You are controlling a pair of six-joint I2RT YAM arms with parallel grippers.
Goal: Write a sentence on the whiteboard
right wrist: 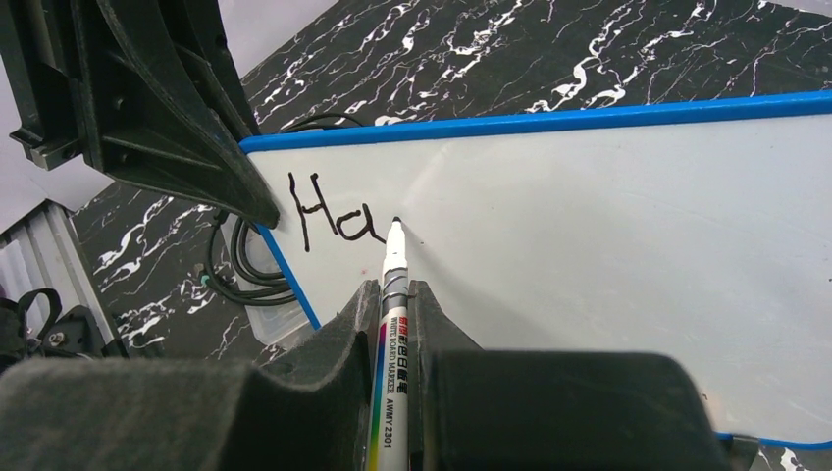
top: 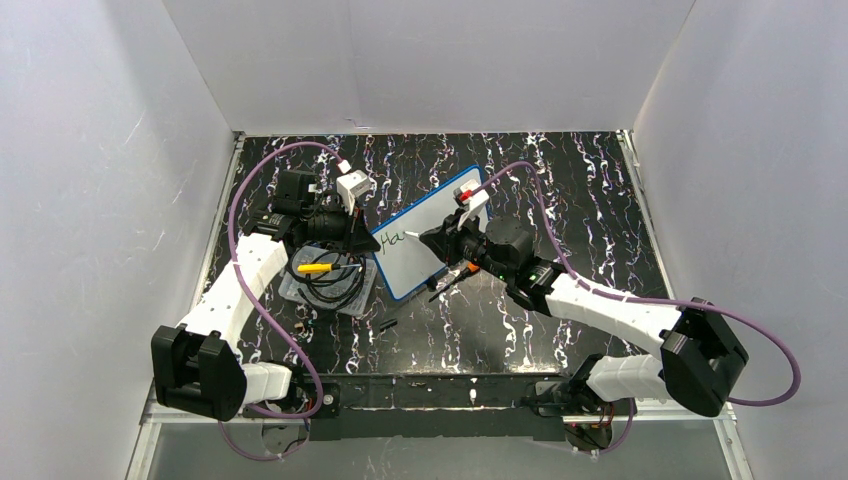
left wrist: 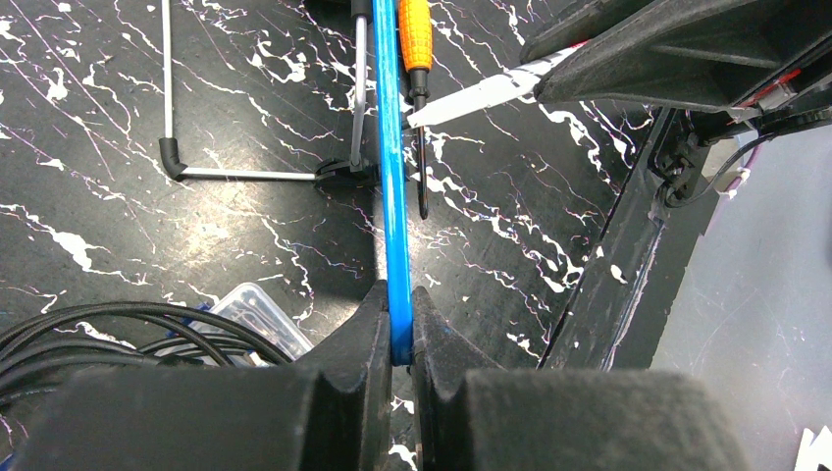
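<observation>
Item: whiteboard (top: 430, 235) in mid-writing, one arm bracing it and the other lettering.
Detail: the left end effector (left wrist: 397, 316) is clamping the board's blue rim at its left short edge and holding it angled above the desk (top: 560, 200) beside the clear tray (top: 300, 292) of cable. The right end effector (top: 442, 244) is gripping a marker (right wrist: 394, 257) tightly, with the tip touching the white face just right of "Ha" (right wrist: 334, 218), the start of the sentence. The unwritten surface is stretching away from the tip along the board's long axis — away from the clamped edge. So the writing arm is probably tracking rightward next, while the left arm's job is holding the board steady.
</observation>
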